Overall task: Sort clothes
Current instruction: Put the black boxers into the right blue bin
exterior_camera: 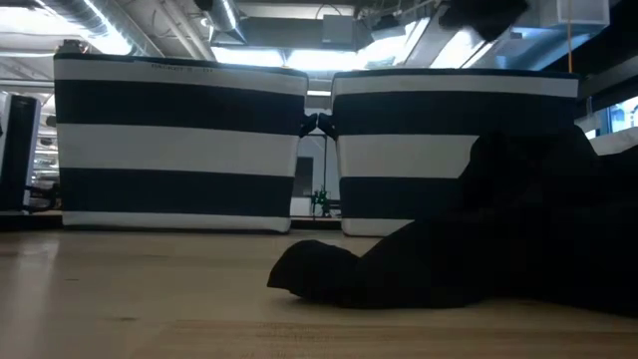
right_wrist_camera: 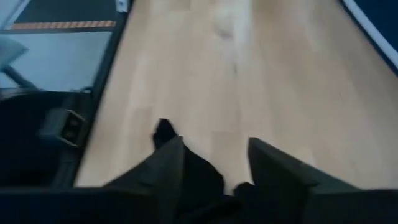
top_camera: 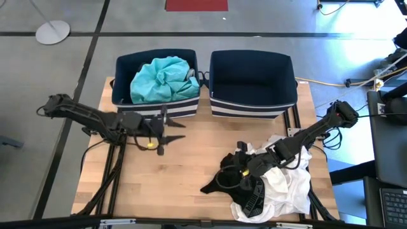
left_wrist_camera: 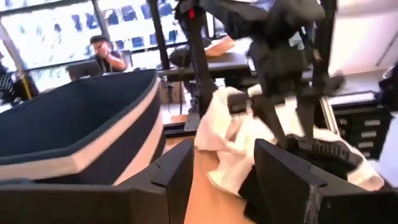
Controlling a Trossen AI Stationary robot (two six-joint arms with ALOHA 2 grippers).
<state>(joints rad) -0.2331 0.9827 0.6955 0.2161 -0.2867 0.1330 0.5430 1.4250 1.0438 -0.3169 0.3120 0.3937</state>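
- The step in hand looks like picking the next garment from the heap: the right gripper (top_camera: 245, 170) is still well above the black garment (top_camera: 238, 181) at the near right of the bench (top_camera: 191, 165).
- In the right wrist view its fingers (right_wrist_camera: 171, 165) stand apart, with dark cloth (right_wrist_camera: 205, 183) lying beneath them; they do not pinch any of it yet.
- The black garment lies partly over a white garment (top_camera: 286, 184), the two tangled in one pile; a flap of the black one trails toward the middle of the bench.
- A teal garment (top_camera: 162, 76) already fills the left bin (top_camera: 154, 108), with a scrap of paler cloth at its right edge. The right bin (top_camera: 252, 105) shows only its dark inside.
- The left gripper (top_camera: 166, 132) hovers above bare wood just in front of the left bin, fingers (left_wrist_camera: 177, 171) apart and holding nothing; that arm seems to be waiting.
- Judging by the sorting so far, the next move calls for closing on the black cloth alone, lifting it free of the white one, and carrying it to a bin, probably the right one for darks.
- The risk I see is the white garment dragging along, since the two overlap.
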